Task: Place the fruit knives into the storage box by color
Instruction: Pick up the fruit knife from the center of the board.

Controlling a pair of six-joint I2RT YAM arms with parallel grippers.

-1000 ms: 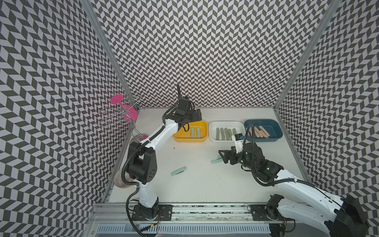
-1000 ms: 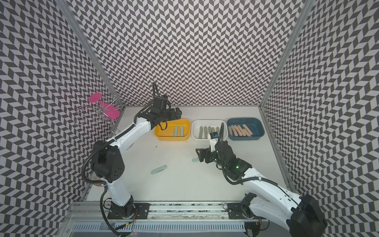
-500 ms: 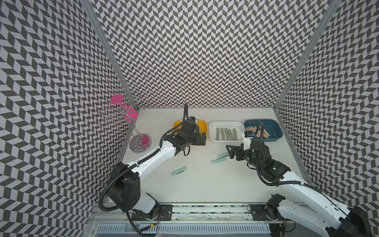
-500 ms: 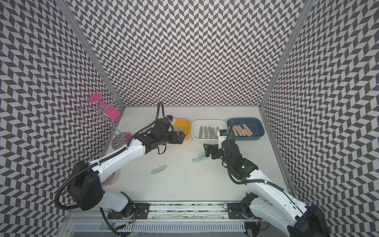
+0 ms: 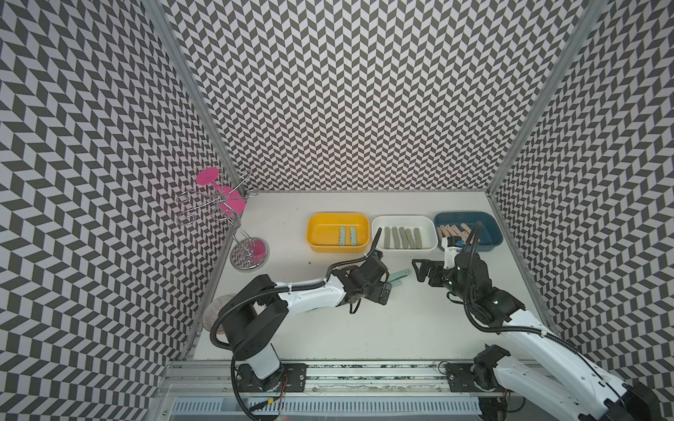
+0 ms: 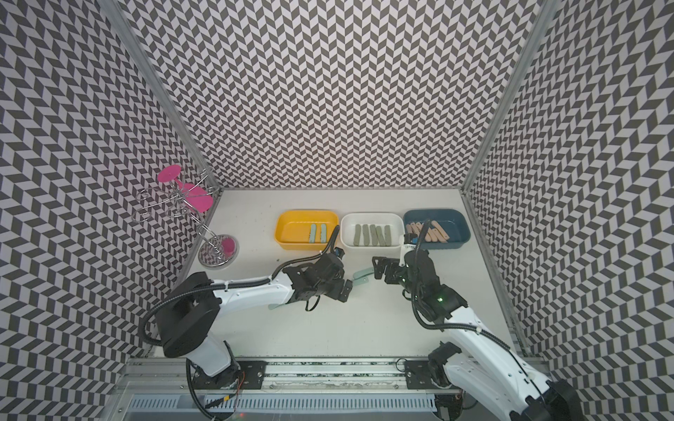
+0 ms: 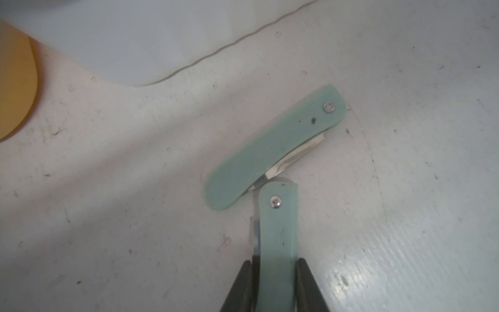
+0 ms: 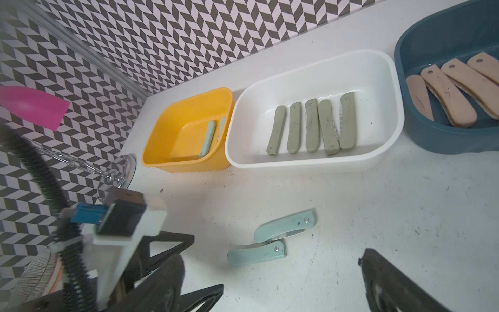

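Looking in a top view, you see your left gripper (image 5: 384,291) open over two mint knives (image 5: 399,277) mid-desk, right gripper (image 5: 418,271) open beside them. Left wrist view: fingers (image 7: 240,291) straddle one. Right wrist view: both lie before the white tray (image 8: 310,164).

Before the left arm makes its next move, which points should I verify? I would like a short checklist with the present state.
1. Left end effector open, fingers either side of first mint knife: ok.
2. That knife separate from second mint knife: not ok, they touch.
3. Right end effector open, empty: ok.
4. Yellow box has free room: ok.
5. Blades fully folded: cannot tell.
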